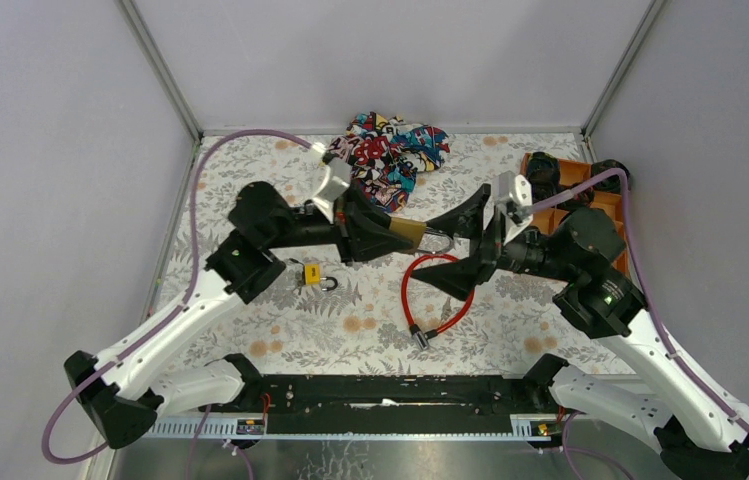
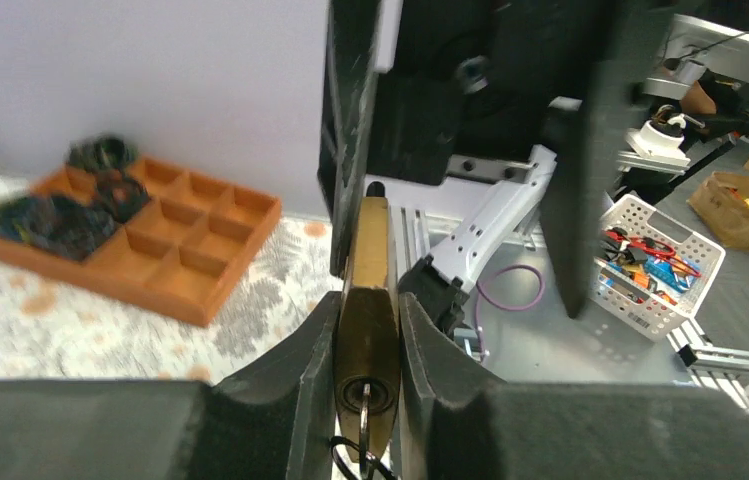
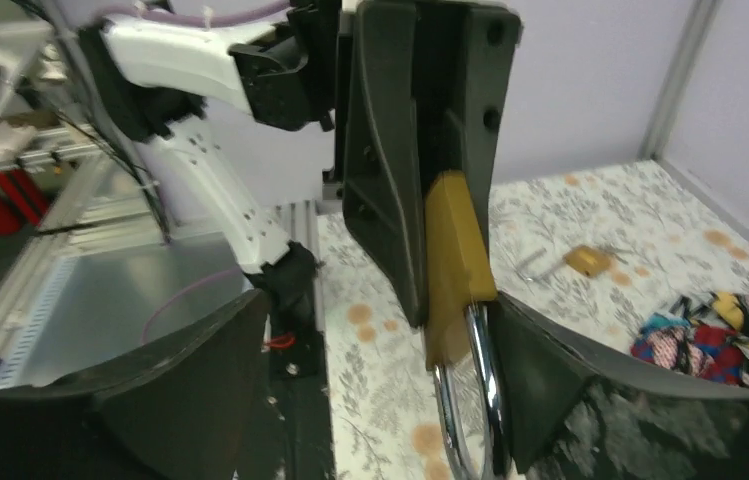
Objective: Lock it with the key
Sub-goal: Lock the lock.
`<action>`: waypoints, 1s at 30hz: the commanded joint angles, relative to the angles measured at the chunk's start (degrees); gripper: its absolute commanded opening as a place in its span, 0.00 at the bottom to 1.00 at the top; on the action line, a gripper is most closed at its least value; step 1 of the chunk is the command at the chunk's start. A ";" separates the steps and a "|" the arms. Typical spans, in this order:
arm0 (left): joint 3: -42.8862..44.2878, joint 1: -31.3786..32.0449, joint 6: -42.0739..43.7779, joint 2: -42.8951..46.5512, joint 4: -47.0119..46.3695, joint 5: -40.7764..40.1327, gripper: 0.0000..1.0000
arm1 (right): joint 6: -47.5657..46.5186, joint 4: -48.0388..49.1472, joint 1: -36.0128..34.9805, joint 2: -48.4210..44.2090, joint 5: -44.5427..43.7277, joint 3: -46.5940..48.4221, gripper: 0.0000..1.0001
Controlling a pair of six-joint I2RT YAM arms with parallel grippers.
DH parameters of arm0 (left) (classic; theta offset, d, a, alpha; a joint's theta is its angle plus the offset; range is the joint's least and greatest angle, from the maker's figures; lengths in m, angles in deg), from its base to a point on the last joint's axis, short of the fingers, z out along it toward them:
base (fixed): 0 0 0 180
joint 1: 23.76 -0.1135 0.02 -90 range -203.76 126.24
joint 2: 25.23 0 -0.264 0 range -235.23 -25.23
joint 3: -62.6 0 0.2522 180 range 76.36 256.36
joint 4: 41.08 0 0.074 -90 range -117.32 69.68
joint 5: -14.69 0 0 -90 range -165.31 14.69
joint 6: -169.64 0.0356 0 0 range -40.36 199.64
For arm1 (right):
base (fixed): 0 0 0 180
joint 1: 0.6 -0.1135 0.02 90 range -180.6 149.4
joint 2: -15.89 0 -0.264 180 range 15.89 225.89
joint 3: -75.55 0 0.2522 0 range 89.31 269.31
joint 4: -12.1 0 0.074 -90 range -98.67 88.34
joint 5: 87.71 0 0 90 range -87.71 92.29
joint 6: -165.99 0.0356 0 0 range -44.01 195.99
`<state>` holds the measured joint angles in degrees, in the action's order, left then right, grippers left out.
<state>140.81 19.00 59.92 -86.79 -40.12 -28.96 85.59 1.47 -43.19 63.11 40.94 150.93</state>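
Floral tabletop [image 1: 350, 330], overhead view, centre: my left gripper [image 1: 391, 235] pinched the padlock [image 1: 408, 231] aloft; my right gripper [image 1: 456, 246] stood spread about its shackle [image 3: 477, 385]. Locking step, I judged; next called for seating the shackle, then turning the key [image 2: 364, 398].

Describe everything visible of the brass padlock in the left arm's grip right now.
The brass padlock has a flat, yellow-metal body and a shiny steel shackle. The left fingers clamp its broad faces and hold it roughly level above the table. A key with a wire ring sits in the keyway. The right fingers stand open on either side of the shackle. Whether it is latched is unclear.
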 commanded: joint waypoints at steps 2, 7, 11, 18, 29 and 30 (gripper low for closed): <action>-3.73 -0.35 -1.96 -0.39 -2.19 -4.40 0.00 | -9.21 -14.04 -1.97 1.40 -1.98 6.16 0.90; -4.23 -0.94 -2.32 0.85 -2.70 -3.18 0.00 | -14.07 -23.33 -1.96 3.06 -0.85 11.35 0.89; -4.53 -1.54 -1.91 1.50 -3.16 -3.03 0.00 | -18.22 -35.77 -1.85 2.66 -6.60 14.49 0.90; -5.13 -1.90 -4.02 1.62 -6.04 -1.72 0.00 | -16.68 -36.23 -1.85 1.88 -9.64 12.57 0.79; -5.80 -1.92 -4.44 2.66 -8.34 -0.07 0.00 | -15.66 -32.43 -1.87 5.65 -12.06 11.68 0.58; -5.85 -1.90 -4.44 2.68 -8.57 0.23 0.00 | -15.34 -32.17 -1.82 6.02 -11.83 11.65 0.49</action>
<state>134.45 17.40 56.60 -86.40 -38.57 -29.44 69.33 -33.04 -44.47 68.07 29.71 162.80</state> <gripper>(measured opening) 0.275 0.605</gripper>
